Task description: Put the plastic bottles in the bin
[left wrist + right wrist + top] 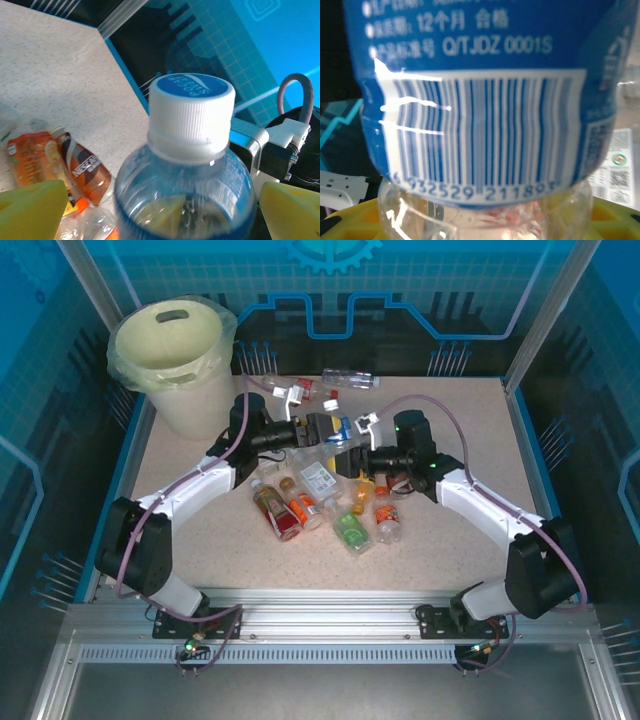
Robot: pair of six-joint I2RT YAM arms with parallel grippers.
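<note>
A clear bottle with a blue label and white cap (343, 428) hangs above the table between both grippers. My right gripper (352, 455) is shut on it; the barcode label (480, 100) sits just above the yellow fingers (350, 222). My left gripper (165, 212) stands open around the bottle's shoulder (192, 150), with a gap at its left finger (30, 210). Several more bottles (330, 505) with orange, red and green labels lie below. The cream bin (190, 400) stands at the far left corner.
Another clear bottle (350, 378) and a red-labelled one lie near the table's back edge. An orange-labelled bottle (30, 155) and a brown one (85, 170) lie under the left gripper. The right arm's wrist (290, 150) is close ahead.
</note>
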